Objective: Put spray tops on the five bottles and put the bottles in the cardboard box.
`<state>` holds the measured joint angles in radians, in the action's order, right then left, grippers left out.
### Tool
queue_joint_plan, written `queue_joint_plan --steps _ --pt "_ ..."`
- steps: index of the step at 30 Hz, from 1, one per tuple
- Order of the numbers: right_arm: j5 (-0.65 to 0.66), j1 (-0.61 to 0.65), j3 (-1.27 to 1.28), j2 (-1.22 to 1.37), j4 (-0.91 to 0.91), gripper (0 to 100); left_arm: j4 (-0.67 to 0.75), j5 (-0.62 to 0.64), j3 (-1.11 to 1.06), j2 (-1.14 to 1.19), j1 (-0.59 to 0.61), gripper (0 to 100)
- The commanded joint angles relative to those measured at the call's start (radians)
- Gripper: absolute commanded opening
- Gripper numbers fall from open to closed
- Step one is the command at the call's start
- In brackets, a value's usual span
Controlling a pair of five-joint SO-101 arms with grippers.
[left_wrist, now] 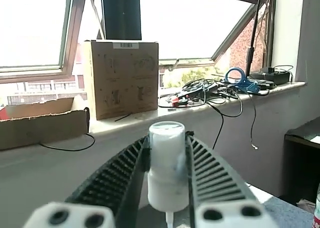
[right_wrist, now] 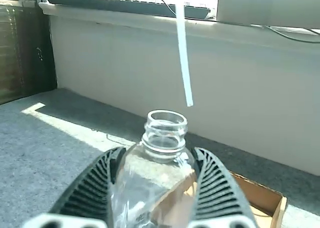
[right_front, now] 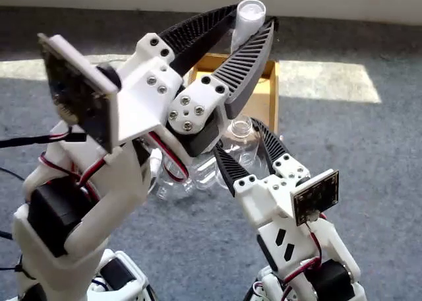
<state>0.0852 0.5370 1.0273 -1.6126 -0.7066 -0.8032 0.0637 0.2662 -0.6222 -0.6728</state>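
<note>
High view: the cardboard box (right_front: 269, 95) is partly covered by the arms, so only part of its inside can be seen. In the right wrist view it is cut off at the frame corner. The loose bottles (right_front: 190, 177) on the tabletop (right_front: 369, 182) are clear, overlapping and half hidden behind the arms, so their count can't be told. The held bottle (right_wrist: 160, 188) has its lower body cut off by the frame edge and its sides covered by the right pincer (right_wrist: 159, 157). The spray top (left_wrist: 167, 163) has its tube (right_wrist: 183, 48) cut off just under the cap in the left wrist view. The tube's upper end runs out of frame in the right wrist view. It's unclear whether the tube tip sits over the bottle neck or behind it.
</note>
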Motion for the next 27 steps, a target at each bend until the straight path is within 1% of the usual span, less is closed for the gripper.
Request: queue_joint_plan --steps 1,3,8,10,13,15,23,27 --pt "0.017 0.001 -0.007 0.015 0.024 0.4 -0.003 0.011 0.077 -0.021 0.008 2" --pt "0.018 0.001 -0.005 0.016 0.024 0.4 -0.037 0.012 0.087 -0.021 0.008 2" --pt "0.018 0.001 -0.005 0.016 0.024 0.4 -0.06 0.015 0.133 -0.021 0.007 2" --pt "0.018 0.001 -0.005 0.016 0.024 0.4 -0.091 0.021 0.148 -0.021 0.001 2" --pt "0.018 0.001 -0.005 0.016 0.024 0.4 -0.157 0.06 0.171 -0.021 -0.065 2" --pt "0.018 0.001 -0.005 0.016 0.021 0.4 -0.187 0.058 0.188 -0.021 -0.088 2" --pt "0.018 0.001 -0.005 0.015 0.019 0.4 -0.187 0.057 0.188 -0.015 -0.087 2" --pt "0.018 0.001 -0.005 0.01 0.018 0.4 -0.173 0.057 0.186 -0.012 -0.036 2"
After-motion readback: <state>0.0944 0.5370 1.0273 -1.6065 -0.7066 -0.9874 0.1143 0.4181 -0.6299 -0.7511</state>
